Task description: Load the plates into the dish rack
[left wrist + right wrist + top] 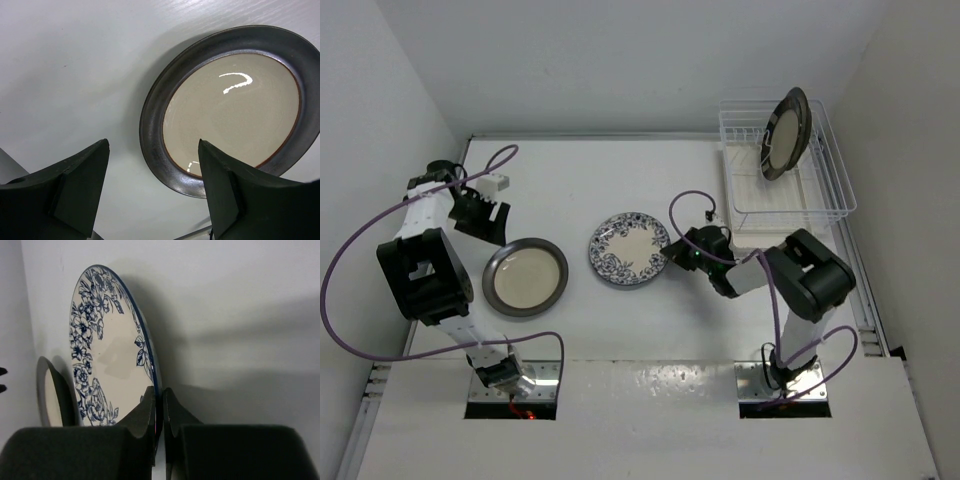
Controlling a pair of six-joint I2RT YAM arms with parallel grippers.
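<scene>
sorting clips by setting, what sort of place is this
Probably a robotics lab cell: left arm and right arm bolted to a white table, plain white walls around it, a dish rack and blue floral plate as props.

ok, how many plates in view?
3. Racked plate on edge in the dish rack; blue floral plate mid-table, rim in the right pincer; dark-rimmed plate flat at left. Another may hide behind the racked one.
</scene>
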